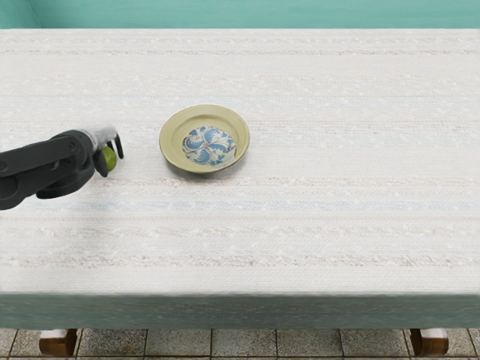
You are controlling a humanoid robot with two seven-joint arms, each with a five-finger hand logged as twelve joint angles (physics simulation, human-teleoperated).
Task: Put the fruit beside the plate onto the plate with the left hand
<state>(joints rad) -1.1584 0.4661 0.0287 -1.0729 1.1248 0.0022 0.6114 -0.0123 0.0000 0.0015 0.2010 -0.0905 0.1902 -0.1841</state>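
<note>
A small green fruit (109, 157) shows between the dark fingers of my left hand (107, 154), which reaches in from the picture's left edge. The fingers curl around the fruit, hiding most of it. Whether it rests on the table or is lifted off it I cannot tell. To the right of the hand, a short gap away, lies a yellow-green plate (174, 124) with a blue and white pattern in its middle. Nothing lies on the plate. My right arm is out of view.
The table (315, 210) is covered with a pale striped cloth and stretches wide to the right and toward the front edge. A teal wall runs along the back.
</note>
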